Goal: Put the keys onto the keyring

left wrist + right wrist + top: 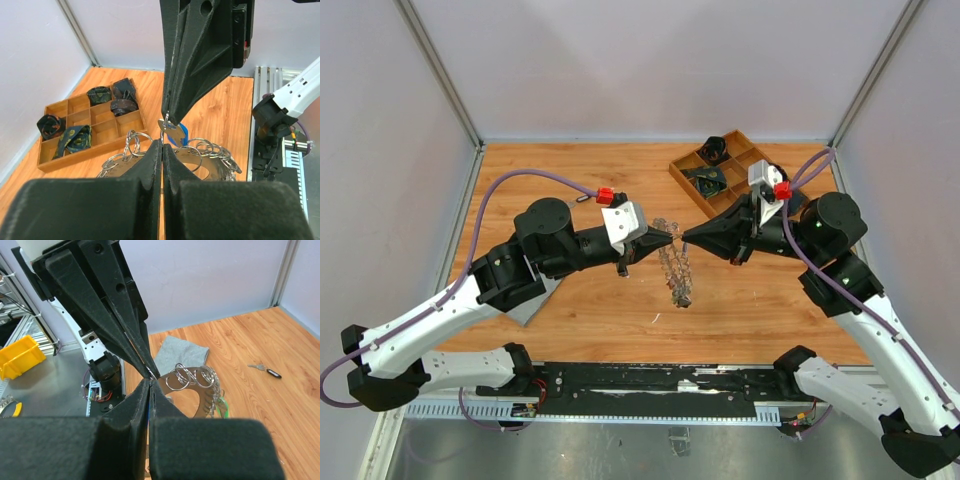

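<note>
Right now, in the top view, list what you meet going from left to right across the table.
Grey cloth → left gripper → right gripper → wooden compartment tray. The keyring is left out because it hangs under both gripper tips.

Place: a robotics lab, set up as an enclosed test cell.
Enclosure: plain white panels (660, 60) held in metal frame posts (438, 70) wall in a wooden worktop (580, 330) on three sides.
Machines: a left arm (430, 322) and a right arm (890, 340), both white and black, are bolted to a black rail (650, 378) at the near edge.
Wiring: purple cables (535, 174) loop off the arms, and a slotted cable duct (450, 408) runs along the front.
Surroundings: a yellow parts bin (17, 357) sits outside the cell.
</note>
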Robot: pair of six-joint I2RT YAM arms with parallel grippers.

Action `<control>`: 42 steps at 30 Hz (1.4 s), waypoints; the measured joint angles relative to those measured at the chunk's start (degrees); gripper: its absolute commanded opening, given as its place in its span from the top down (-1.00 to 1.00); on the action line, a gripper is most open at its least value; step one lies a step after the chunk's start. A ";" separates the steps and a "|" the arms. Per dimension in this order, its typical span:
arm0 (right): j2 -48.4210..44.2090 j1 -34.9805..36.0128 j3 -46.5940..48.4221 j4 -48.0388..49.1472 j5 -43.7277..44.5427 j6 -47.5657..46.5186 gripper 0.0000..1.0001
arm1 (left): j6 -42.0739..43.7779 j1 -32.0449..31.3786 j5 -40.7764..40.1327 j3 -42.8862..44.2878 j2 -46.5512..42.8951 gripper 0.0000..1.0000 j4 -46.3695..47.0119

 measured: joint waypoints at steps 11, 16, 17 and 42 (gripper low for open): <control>0.83 1.16 0.00 1.16 1.70 0.90 0.99 | 0.00 -0.04 -0.15 0.00 0.02 0.99 -0.07; 1.05 1.20 0.00 1.51 2.12 1.03 0.99 | 0.00 -0.04 -0.20 0.00 0.02 0.99 -0.13; 1.05 1.20 0.00 1.55 2.14 1.03 0.99 | 0.00 -0.04 -0.20 0.00 0.04 0.99 -0.20; 0.39 2.25 0.02 -2.64 6.45 -0.50 0.99 | 0.02 -0.09 -0.90 0.11 0.22 0.99 -1.29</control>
